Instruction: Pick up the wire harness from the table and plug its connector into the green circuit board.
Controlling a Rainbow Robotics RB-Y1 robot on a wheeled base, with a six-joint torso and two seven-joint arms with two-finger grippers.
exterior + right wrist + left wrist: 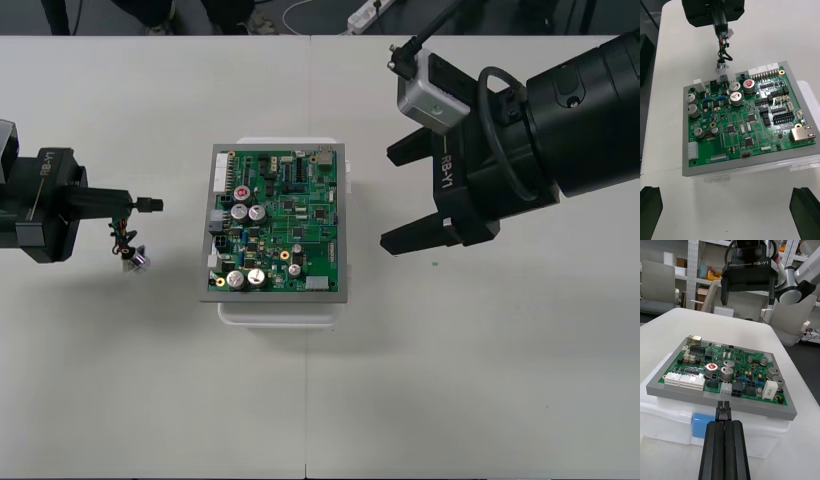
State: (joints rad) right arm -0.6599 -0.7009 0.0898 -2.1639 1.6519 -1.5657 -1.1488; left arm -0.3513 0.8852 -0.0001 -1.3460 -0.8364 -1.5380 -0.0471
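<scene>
At the left side of the table (90, 380), the left gripper (128, 203) has its 2 black fingers (715, 453) pressed together on the wire harness (127, 238), pinching it right behind the small black plug (150, 204). That grip leaves the plug sticking out past the fingertips and aimed level at the board. This looks deliberate, since the plug's nose is free to enter a header while the thin wires and the round metal socket (136, 259) hang loose below the fingers, out of the way.

The plug is near the green circuit board (280, 222) but apart from it, not plugged in. In the left wrist view it lines up roughly with the small black and white connectors (732, 389) on the board's near edge, so I judge this to be the approach before insertion. The board sits raised on its white base (280, 312), mid-table.

To the right, the right gripper (393, 198) hovers just beside the board with its jaws spread wide and nothing between them, probably ready to steady the board.
</scene>
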